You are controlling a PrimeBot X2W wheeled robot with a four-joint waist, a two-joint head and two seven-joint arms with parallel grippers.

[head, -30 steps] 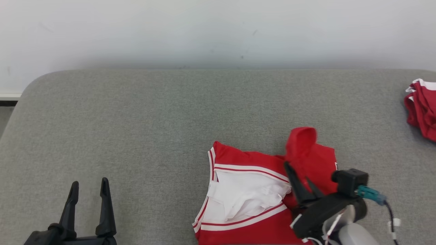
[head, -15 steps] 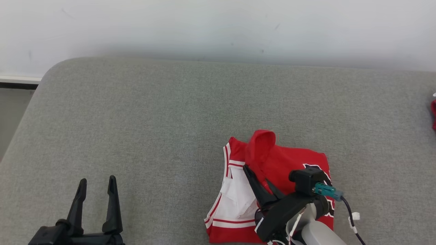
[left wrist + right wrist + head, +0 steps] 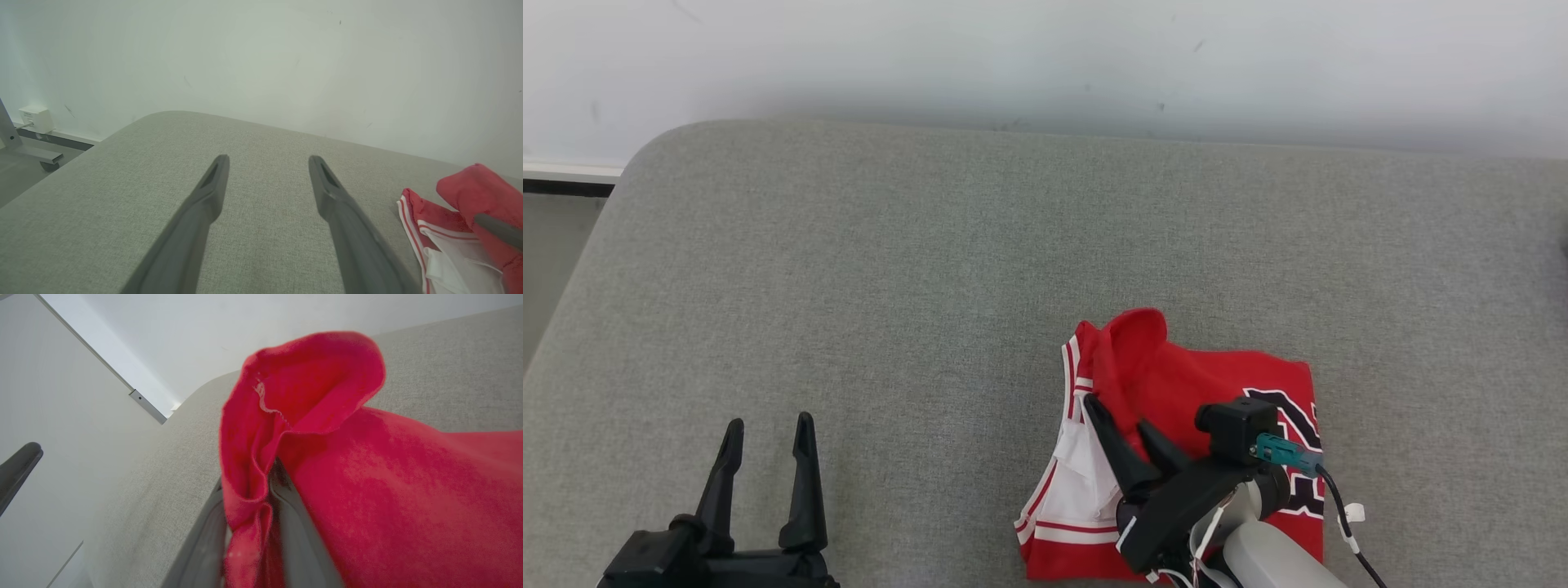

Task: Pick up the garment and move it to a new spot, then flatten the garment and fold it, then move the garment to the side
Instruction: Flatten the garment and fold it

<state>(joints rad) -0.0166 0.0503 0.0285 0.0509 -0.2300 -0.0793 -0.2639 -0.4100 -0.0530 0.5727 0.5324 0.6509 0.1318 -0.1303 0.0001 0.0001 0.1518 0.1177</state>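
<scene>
Grey woven cloth covered the padded top [image 3: 890, 269], which ran back to a pale wall [image 3: 1045, 57] at twelve o'clock. From the head view the garment [image 3: 1176, 384], a red jersey with white trim, lay folded toward five o'clock of the top, close to the near edge. Its black lettering [image 3: 1298, 425] showed on the three o'clock side, and a white panel [image 3: 1086, 482] lay exposed on the nine o'clock side.

The right gripper [image 3: 1117, 412] had come in from six o'clock, its fingers angled toward eleven o'clock over the jersey. It had pinched a fold of the red cloth. In the right wrist view that fold [image 3: 253, 486] ran down between the two dark fingers, which stood close together on it, and above them the cloth rose in a loose hood-like loop [image 3: 310, 384]. In the head view that loop stood up at the jersey's twelve o'clock edge.

The left gripper [image 3: 769, 420] sat well apart from the jersey at seven o'clock of the top, low over bare grey cloth. Its two fingers were spread wide with nothing between them, pointing to twelve o'clock. In the left wrist view they framed bare padding, with the jersey's trimmed edge [image 3: 408, 212] off at four o'clock.
</scene>
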